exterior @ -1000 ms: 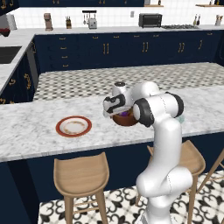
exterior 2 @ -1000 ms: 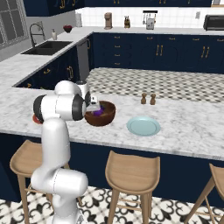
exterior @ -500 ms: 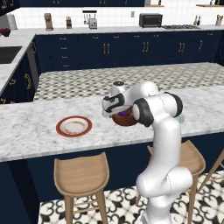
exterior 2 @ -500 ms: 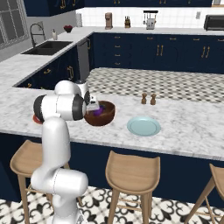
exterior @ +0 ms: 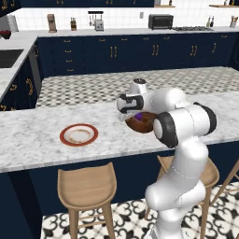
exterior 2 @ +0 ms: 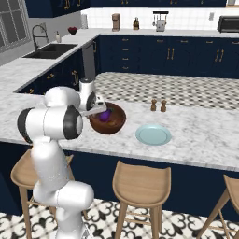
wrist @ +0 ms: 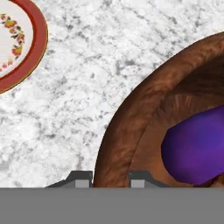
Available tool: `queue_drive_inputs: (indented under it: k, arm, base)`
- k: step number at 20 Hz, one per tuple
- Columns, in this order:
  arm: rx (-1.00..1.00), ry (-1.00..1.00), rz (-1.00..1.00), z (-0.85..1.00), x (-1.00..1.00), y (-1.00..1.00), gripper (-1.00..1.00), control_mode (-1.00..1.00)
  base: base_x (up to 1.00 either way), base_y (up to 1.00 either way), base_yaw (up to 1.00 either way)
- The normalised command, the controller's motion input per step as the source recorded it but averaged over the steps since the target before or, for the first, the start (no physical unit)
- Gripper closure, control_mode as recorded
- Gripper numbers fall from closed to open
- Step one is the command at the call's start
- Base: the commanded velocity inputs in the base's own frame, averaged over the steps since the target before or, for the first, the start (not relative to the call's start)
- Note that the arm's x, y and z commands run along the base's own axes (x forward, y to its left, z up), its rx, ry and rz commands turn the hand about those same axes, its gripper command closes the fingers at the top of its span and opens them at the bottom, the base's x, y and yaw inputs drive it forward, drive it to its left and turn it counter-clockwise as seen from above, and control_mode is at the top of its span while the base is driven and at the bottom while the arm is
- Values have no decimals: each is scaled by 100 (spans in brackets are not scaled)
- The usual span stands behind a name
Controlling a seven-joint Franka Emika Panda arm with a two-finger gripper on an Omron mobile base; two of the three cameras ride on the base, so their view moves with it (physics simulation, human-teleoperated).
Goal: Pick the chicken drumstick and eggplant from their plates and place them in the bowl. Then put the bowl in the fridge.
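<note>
No text, label or number is legible.

Home kitchen, rendered. Evidence: marble-top island counter (exterior: 42,140) with wooden bar stools (exterior 2: 140,184) tucked under its near side, navy cabinets with gold handles (exterior: 112,51) along the far wall, sink with faucet (exterior 2: 39,35) on the left counter, toaster oven (exterior: 160,21) and stovetop (exterior: 186,28) at far right, patterned tile floor (exterior: 121,219), salt and pepper shakers (exterior 2: 158,105) on the island.

Two plates: one red-rimmed (exterior: 78,135), one pale blue (exterior 2: 153,134). One bowl (exterior 2: 112,122) with one eggplant (exterior 2: 106,115) inside. Two shakers (exterior 2: 157,105). Three stools (exterior 2: 141,185).
</note>
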Motion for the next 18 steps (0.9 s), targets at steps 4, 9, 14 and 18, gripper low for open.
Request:
queue_drive_inputs:
  k: [4, 9, 14, 18]
  arm:
    - [-2, -3, 27, 57, -100, -6, 100, -100]
    - [-18, -4, 27, 45, -100, 0, 100, -100]
    - [-25, 2, 17, 42, -100, 0, 100, -100]
    - [-14, 5, 6, 28, -100, 0, 100, -100]
  base:
    - [0, 0, 0]
    - [0, 0, 0]
    - [0, 0, 0]
    - [0, 0, 0]
